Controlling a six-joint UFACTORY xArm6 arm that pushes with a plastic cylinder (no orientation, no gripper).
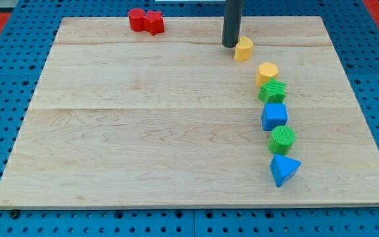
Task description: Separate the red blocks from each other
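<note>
In the single camera view, we see our dark rod coming down from the view's top edge, and my tip [231,45] rests on the wooden counter [143,131] near its far edge. We carry no gripper, so nothing opens or closes and nothing is held; the rod simply stands upright on the boards.

Just beside my tip, on the view's right, sits a yellow block [243,49], so close that we cannot tell whether the two touch.

The task's things lie well to the view's left of my tip and slightly higher in the view: a red block [136,19], rounded in outline, and a second red block [154,23] with a more notched outline. The two press against each other near the counter's top edge, the rounded one farther from my tip.

Below my tip and to the view's right, a line of blocks runs toward the view's bottom. First comes a yellow hexagonal block [267,72], then a green block [272,91] touching it, then a blue block [274,116], a green cylinder [282,139] and a blue triangular block [283,170], farthest from my tip.

Around the counter lies a blue perforated surface [5,79].
</note>
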